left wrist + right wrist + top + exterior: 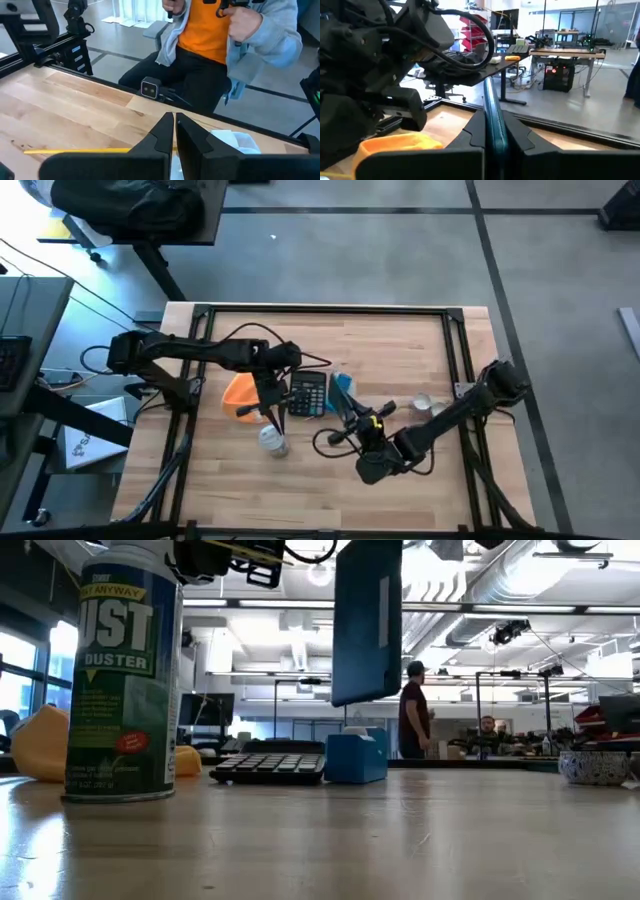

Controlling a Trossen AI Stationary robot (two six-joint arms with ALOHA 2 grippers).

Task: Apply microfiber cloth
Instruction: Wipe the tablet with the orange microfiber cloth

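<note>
The orange microfiber cloth point(240, 395) point(40, 745) lies bunched on the table, left of the black calculator point(308, 393). My left gripper point(270, 412) point(174, 125) hovers shut between the cloth and the calculator, just behind the duster can point(273, 441) point(120, 675). It points toward the near edge and I see nothing between its fingers. My right gripper point(352, 420) point(492, 130) is right of the calculator, shut on a flat blue panel point(367, 620). The cloth point(395, 145) also shows in the right wrist view. My right gripper pinches the blue panel's two flat faces point(491, 117) between its two fingers, and the panel shows edge-on between them. The panel hangs upright, its lower edge point(362, 698) clear of the table and above a small blue box point(355, 758).
A small patterned bowl point(598, 766) stands toward the table's right. A thin yellow strip point(75, 149) is up above the table by the left gripper. A seated person point(220, 40) is just beyond the near edge. The near part of the table point(330, 500) is bare wood.
</note>
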